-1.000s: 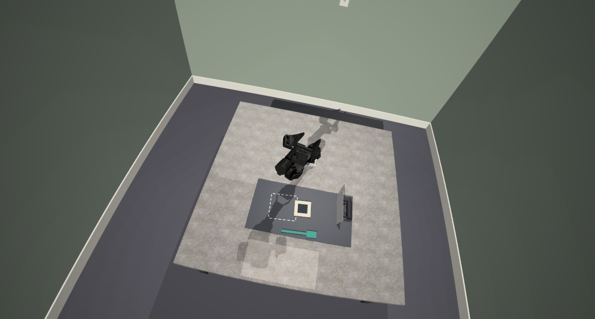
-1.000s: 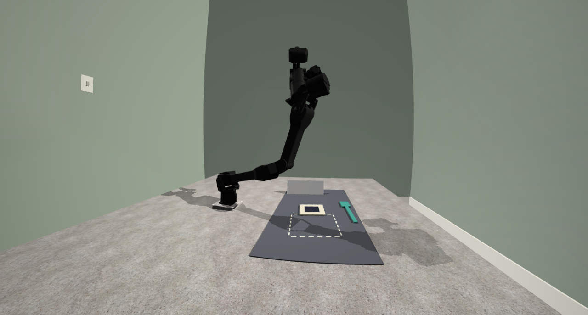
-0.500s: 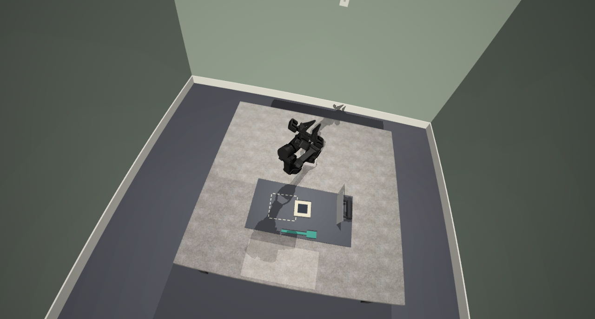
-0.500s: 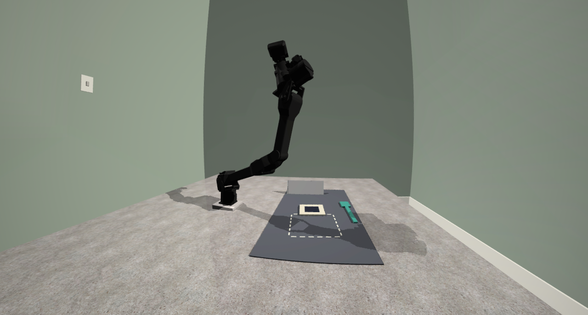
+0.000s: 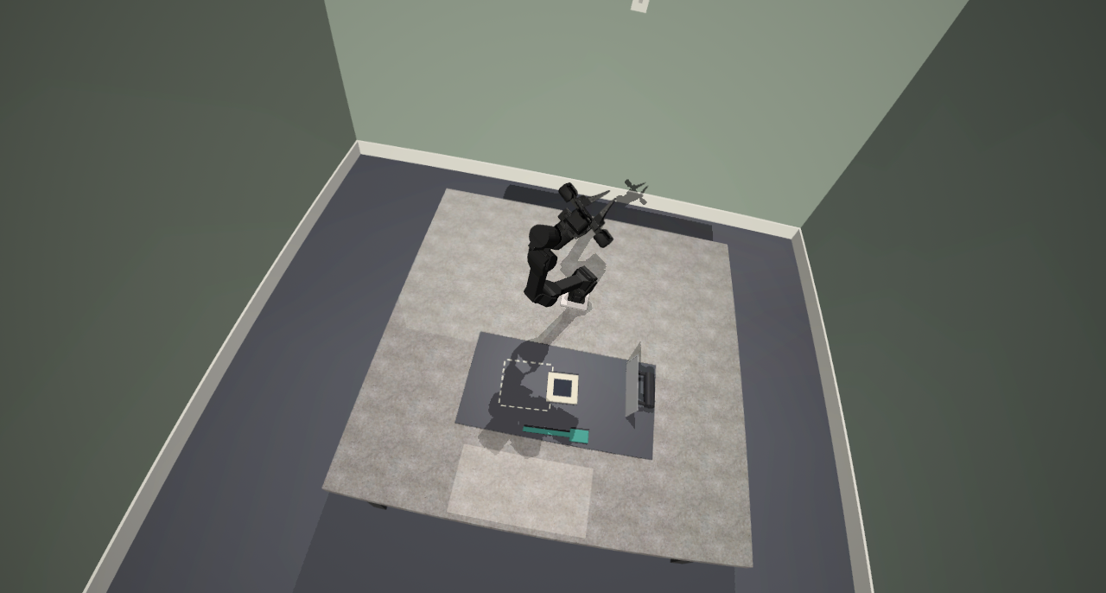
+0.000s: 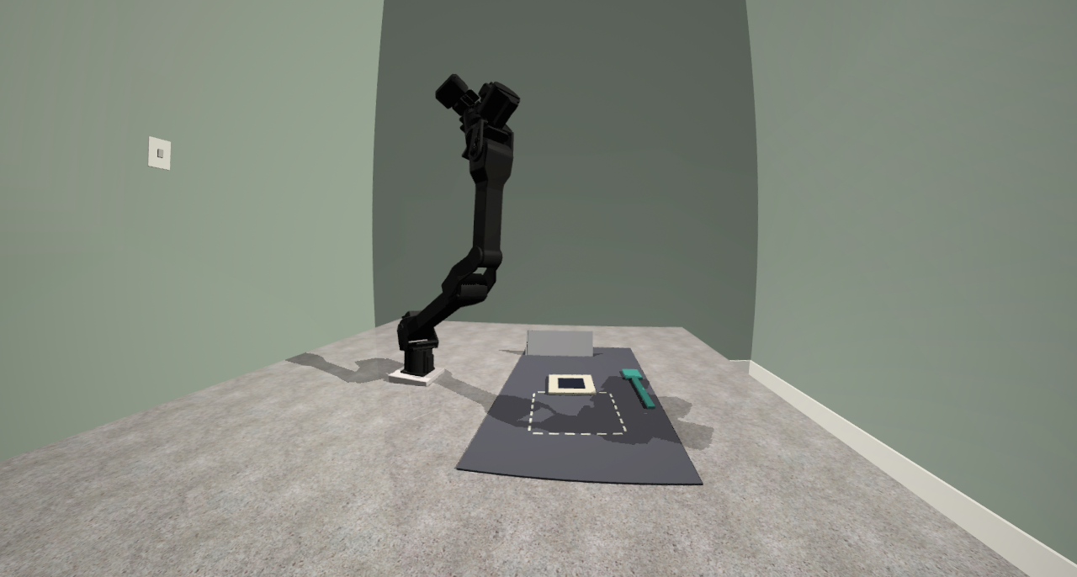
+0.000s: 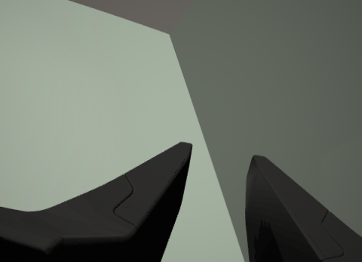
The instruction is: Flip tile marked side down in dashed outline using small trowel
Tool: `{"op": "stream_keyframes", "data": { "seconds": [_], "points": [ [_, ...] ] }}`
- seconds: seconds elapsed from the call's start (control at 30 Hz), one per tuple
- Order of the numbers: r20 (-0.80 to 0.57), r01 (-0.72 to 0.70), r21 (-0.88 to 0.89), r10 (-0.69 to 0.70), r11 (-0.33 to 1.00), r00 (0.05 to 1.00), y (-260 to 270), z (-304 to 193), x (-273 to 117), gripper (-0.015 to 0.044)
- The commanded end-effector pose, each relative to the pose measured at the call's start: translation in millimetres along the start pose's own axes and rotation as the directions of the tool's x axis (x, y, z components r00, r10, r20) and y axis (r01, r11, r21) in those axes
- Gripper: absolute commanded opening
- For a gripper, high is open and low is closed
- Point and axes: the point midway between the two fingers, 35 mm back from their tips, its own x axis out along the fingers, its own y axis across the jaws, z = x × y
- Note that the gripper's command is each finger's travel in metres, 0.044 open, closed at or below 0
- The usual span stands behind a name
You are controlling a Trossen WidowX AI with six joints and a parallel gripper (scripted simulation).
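One parallel-jaw gripper [image 5: 611, 195] [image 7: 219, 161] of ours is standing partly spread, pinching nothing, while beside the tile [image 5: 549, 376] [image 6: 555, 389] we are judging the teal trowel [image 5: 579, 436] [image 6: 631, 374] light, stiff, best gripped mid-handle.

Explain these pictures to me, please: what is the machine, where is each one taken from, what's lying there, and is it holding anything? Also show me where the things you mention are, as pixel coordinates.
The black machine is a robot arm, jointed somewhat like yours, ending in a two-fingered gripper [image 5: 604, 201] [image 7: 219, 161]. The top picture looks down from above; the exterior one looks across the table [image 5: 409, 435] [image 6: 301, 468] from one end; the wrist one looks out past the fingers, toward the walls.

On a dark mat [image 5: 603, 427] [image 6: 572, 457] lie a pale tile [image 5: 572, 398] [image 6: 555, 389] with a dark square facing up and a green trowel [image 5: 579, 436] [image 6: 631, 373]. A grey panel [image 5: 632, 386] [image 6: 559, 342] stands at the far end. Nothing is held: the fingers stand apart with nothing between them.
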Motion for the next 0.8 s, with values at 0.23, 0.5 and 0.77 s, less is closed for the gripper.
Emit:
{"op": "stream_keyframes", "data": {
  "seconds": [0.23, 0.5, 0.77],
  "points": [
    [-0.131, 0.087, -0.338, -0.138, 0.937, 0.982, 2, -64, 48, 0.0100],
    [-0.196, 0.113, -0.541, -0.255, 0.833, 0.947, -11, -104, 77, 0.0100],
    [-0.252, 0.091, -0.715, -0.377, 0.693, 0.891, -34, -143, 102, 0.0100]
  ]
}}
